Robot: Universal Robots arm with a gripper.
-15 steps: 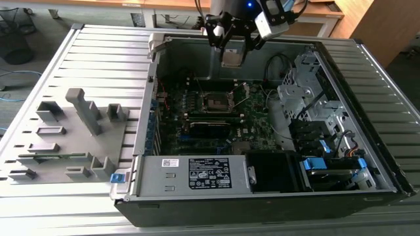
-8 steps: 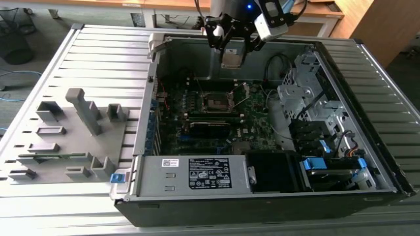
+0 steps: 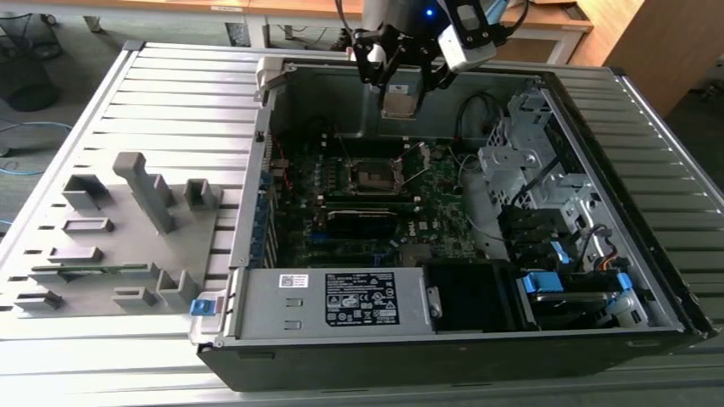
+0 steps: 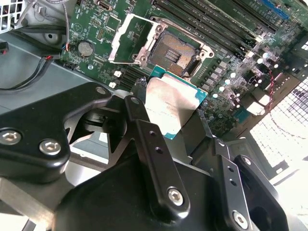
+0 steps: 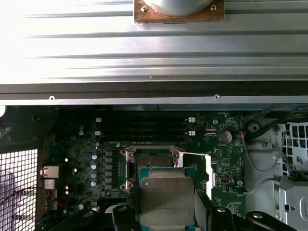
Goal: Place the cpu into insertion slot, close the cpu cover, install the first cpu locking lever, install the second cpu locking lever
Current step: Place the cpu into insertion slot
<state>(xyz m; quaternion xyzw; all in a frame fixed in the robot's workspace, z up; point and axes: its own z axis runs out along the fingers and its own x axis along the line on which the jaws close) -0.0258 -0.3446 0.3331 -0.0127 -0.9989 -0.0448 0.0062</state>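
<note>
My gripper [image 3: 401,88] hangs above the back of the open computer case, shut on the cpu [image 3: 398,105]. The chip is held flat by two opposite edges, its silver top plain in both wrist views [image 4: 172,103] [image 5: 166,199]. One black finger [image 4: 144,132] presses each side. The insertion slot [image 3: 371,175] lies on the motherboard below, nearer the exterior view's bottom; its dark square recess [image 4: 175,52] [image 5: 150,159] is bare. The cpu cover [image 4: 129,41] is swung open beside the slot and looks like a thin edge [image 5: 210,173] in the first wrist view. The chip is well above the slot, not touching it.
Long black memory slots [image 3: 364,214] lie beside the socket. A grey power supply [image 3: 339,301] fills the case's front, and a drive cage with cables [image 3: 531,170] its right in the exterior view. A grey fixture with blocks [image 3: 114,237] sits on the slatted table on the left.
</note>
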